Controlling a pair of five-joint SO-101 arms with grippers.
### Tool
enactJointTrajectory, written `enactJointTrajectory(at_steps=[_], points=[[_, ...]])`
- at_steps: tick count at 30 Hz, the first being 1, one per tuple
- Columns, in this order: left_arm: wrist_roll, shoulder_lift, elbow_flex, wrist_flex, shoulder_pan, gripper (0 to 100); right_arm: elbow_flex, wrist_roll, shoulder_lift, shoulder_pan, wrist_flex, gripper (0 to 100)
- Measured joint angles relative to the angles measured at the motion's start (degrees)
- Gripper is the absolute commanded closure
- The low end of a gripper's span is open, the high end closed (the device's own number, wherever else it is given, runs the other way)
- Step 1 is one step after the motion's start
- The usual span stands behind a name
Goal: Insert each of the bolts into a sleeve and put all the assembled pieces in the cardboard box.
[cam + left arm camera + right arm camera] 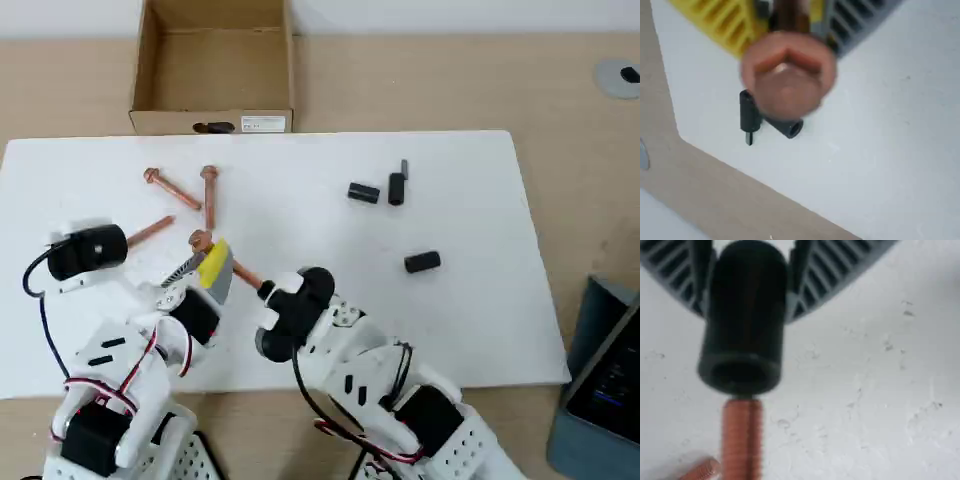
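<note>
**A:** Container first. Where is the open brown cardboard box?

**B:** It sits past the far edge of the white board. The inner floor shows as bare cardboard.

**A:** And the left gripper?

**B:** Its yellow and grey fingers are clamped on a copper-coloured hex-head bolt. The head faces the wrist camera and the threaded shank points toward the other arm.

**A:** The right gripper?

**B:** It is pinched around a short black cylindrical sleeve, with the open mouth facing that bolt. The bolt tip sits right at the mouth; I cannot tell whether it has entered.

**A:** What else is lying about?

**B:** Everything else is on the board. Three loose copper bolts are clustered near the left gripper, on the box side. There are three loose black sleeves: two just beside each other, and a third apart, nearer the arms.
</note>
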Motion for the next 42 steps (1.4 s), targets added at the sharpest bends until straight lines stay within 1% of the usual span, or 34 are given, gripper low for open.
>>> enactJointTrajectory(at_steps=[3,9,13,19,22,29,31,36,38,42], points=[[0.00,0.00,0.09,0.00,0.35,100,-0.09,0.00,0.00,0.00,0.00,98.9],[-0.35,0.00,0.09,-0.09,5.10,100,-0.18,0.00,0.00,0.09,0.00,98.9],[-0.44,0.00,1.41,-0.09,5.36,100,-0.18,0.00,0.00,0.09,0.00,98.9],[-6.24,-0.35,4.92,-0.53,6.68,100,-0.09,0.00,0.00,-0.26,0.00,98.9],[-9.41,-0.44,6.33,-1.23,8.09,100,-0.09,1.58,0.00,0.09,0.00,98.9],[-10.81,-0.44,8.79,-0.88,13.45,99,0.00,1.93,0.09,0.18,-0.53,98.9],[-10.81,-0.44,8.70,-0.97,13.98,96,0.00,1.93,0.09,0.18,-0.53,98.9],[-11.34,-0.44,8.79,-0.88,13.98,78,0.00,2.02,0.09,0.18,-0.53,98.9],[-11.43,-0.44,8.79,-0.88,13.98,76,0.00,2.02,0.09,0.18,-0.53,98.9],[-11.43,-0.35,8.70,1.14,12.22,75,-0.09,2.02,0.09,0.09,-0.70,98.9]])
